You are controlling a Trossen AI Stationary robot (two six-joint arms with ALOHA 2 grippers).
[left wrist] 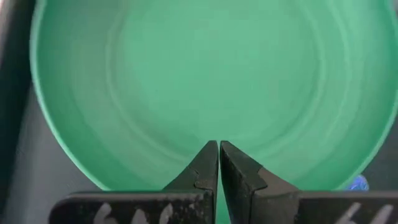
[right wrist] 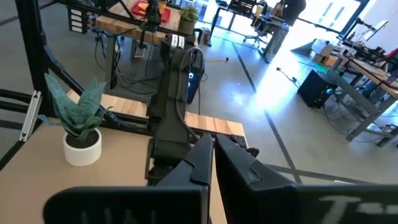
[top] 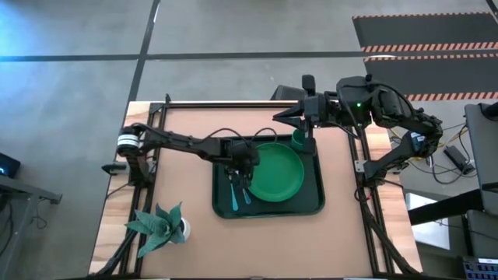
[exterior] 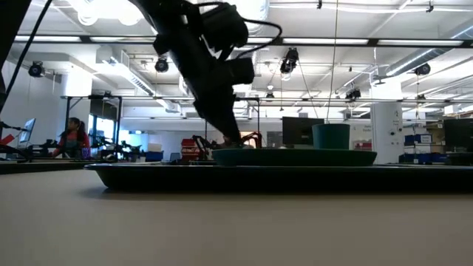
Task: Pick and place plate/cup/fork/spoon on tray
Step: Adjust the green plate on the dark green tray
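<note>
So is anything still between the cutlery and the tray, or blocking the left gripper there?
Nothing visible. The fork and spoon already lie in the tray, left of the plate. The left gripper hangs over them, jaws shut and empty. The cup stands in the tray's far right corner.

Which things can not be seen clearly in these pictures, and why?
- Fork and spoon: high view, too small to tell apart, partly under the left gripper.
- Plate: left wrist view, edges cut off.
- Tray: low view shows only its rim; cup partly hidden.
</note>
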